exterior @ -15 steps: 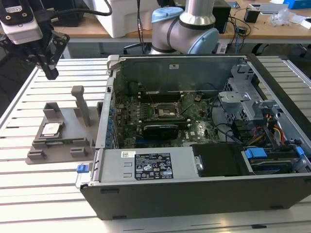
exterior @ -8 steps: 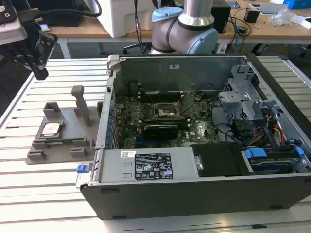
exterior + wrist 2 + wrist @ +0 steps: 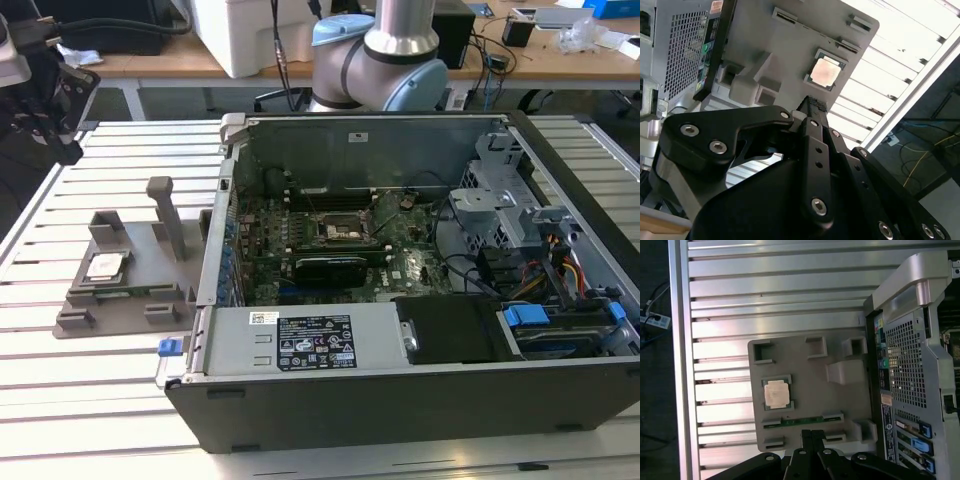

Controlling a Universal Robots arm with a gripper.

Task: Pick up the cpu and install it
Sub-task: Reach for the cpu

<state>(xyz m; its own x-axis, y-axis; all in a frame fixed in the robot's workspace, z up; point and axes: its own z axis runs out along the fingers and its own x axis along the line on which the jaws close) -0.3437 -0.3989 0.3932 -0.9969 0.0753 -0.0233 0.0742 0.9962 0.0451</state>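
Slatted aluminium table carrying an open dark computer case and a grey plastic tray; nothing has been lifted yet.

The small flat square cpu with a silvery metal top is seen lying flat in a square recess of the tray. It sits outside the case on the exterior view's left, well apart from the black-framed motherboard socket. In both wrist views the black gripper is seen above the tray's edge, apart from the chip, its fingers pressed together with nothing held. Trouble is judged likeliest from the thin edges. A skewed or shallow grip could tip the chip against the recess walls, and a tilted chip could damage the socket.
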